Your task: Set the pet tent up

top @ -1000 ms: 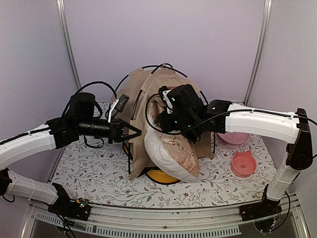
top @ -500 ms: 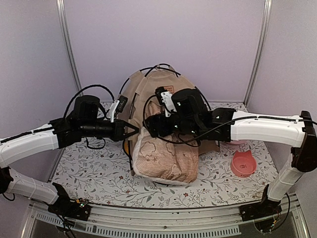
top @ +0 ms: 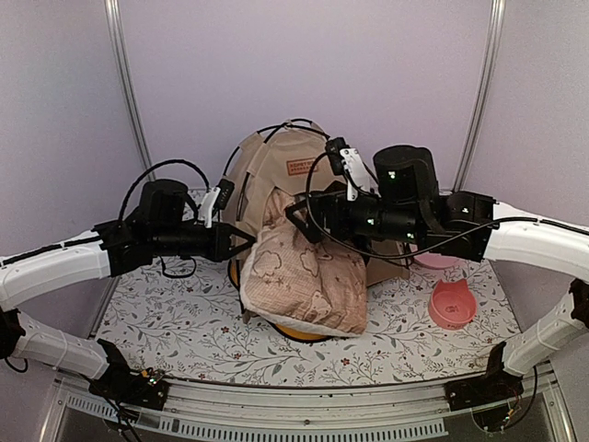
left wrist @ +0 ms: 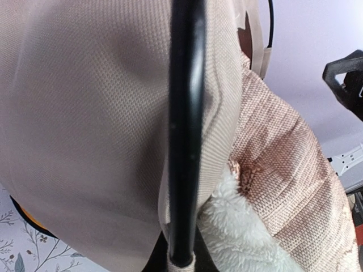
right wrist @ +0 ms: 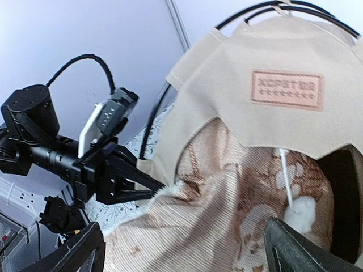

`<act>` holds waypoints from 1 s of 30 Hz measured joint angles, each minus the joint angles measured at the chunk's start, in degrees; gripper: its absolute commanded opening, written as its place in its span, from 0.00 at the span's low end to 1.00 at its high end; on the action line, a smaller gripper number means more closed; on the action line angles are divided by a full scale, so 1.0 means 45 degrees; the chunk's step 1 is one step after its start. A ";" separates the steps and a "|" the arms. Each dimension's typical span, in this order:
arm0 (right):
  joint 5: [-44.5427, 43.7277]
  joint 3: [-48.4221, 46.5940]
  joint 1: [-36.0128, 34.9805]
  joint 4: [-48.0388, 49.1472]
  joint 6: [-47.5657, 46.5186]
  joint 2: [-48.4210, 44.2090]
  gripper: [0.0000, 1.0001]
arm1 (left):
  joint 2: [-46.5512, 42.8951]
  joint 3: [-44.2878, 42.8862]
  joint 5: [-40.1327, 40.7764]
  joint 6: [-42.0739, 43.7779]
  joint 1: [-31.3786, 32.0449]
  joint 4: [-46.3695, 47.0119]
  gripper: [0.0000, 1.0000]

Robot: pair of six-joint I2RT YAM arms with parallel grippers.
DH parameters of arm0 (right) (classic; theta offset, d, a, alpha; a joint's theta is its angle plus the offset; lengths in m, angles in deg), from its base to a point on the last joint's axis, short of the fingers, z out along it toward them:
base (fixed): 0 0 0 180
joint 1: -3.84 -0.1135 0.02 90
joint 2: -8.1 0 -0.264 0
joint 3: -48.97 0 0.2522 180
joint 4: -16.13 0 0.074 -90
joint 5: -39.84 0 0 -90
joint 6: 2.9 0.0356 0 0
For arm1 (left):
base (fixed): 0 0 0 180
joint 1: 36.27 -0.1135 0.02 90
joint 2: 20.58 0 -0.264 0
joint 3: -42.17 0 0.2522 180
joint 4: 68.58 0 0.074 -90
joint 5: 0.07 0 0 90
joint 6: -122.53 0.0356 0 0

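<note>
The tan pet tent [top: 276, 175] stands at the back centre, with black poles [left wrist: 184, 141] arching over it and a brown label [right wrist: 287, 89] above its opening. A white pompom [right wrist: 299, 212] hangs on a string in that opening. A pinkish patterned cushion [top: 308, 276] leans out of the opening, its white fleecy underside [left wrist: 238, 226] showing. My left gripper [top: 248, 243] is shut on the cloth at the tent's left edge. My right gripper [right wrist: 184, 255] is open, just back from the cushion's top, holding nothing.
A yellow tray [top: 296, 332] lies under the cushion's lower end. A pink cat-shaped bowl [top: 452, 305] sits on the floral mat [top: 175, 322] at the right, and another pink bowl [top: 433, 261] is behind my right arm. Purple walls close in the back and sides.
My right gripper has opened, let go of the cushion and moved up. The cushion has dropped and now leans in the tent's opening. The left arm has hardly moved.
</note>
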 measured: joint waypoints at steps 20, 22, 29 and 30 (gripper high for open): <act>0.1268 0.8257 0.2050 0.1472 0.4886 -0.3143 0.97 | 0.0024 0.0267 -0.0204 -0.0019 0.0073 0.0403 0.00; 0.1399 0.8510 0.2103 0.2200 0.5275 -0.3007 0.91 | 0.0049 0.0267 -0.0238 0.0010 0.0083 0.0447 0.00; 0.1807 0.8242 0.2186 0.3439 0.5775 -0.2040 0.24 | 0.0350 0.0267 -0.0432 0.0204 0.0194 0.0724 0.00; 0.1817 0.8058 0.2186 0.3347 0.5761 -0.1914 0.13 | 0.0384 0.0267 -0.0437 0.0243 0.0233 0.0733 0.00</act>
